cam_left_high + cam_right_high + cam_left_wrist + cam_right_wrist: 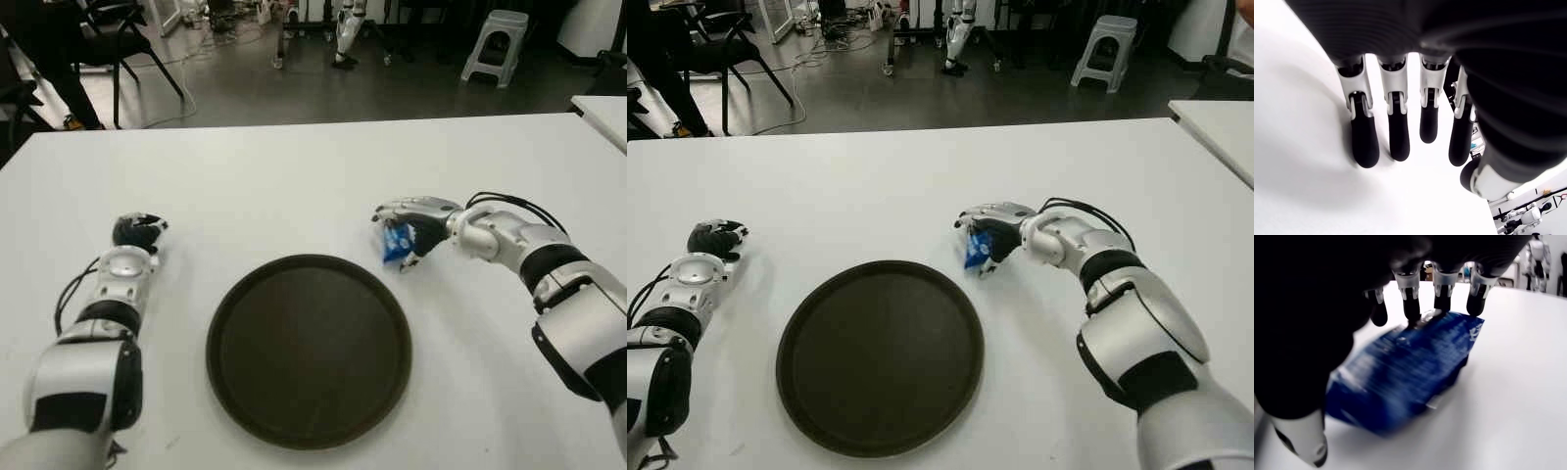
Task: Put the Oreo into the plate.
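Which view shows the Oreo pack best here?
The right wrist view: the blue Oreo pack fills it, with the right hand and its fingertips closed over the far edge. Both eye views show only a small blue patch under that hand, just past the plate rim. The left wrist view shows none of it.

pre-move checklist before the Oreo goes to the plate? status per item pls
1. Right hand closed on the Oreo pack: ok, fingers over its top.
2. Pack lifted off the table: cannot tell.
3. Plate empty: ok.
4. Path from pack to plate unobstructed: ok, bare table between them.
5. Left hand out of the way: ok, left of the plate, fingers extended, holding nothing.
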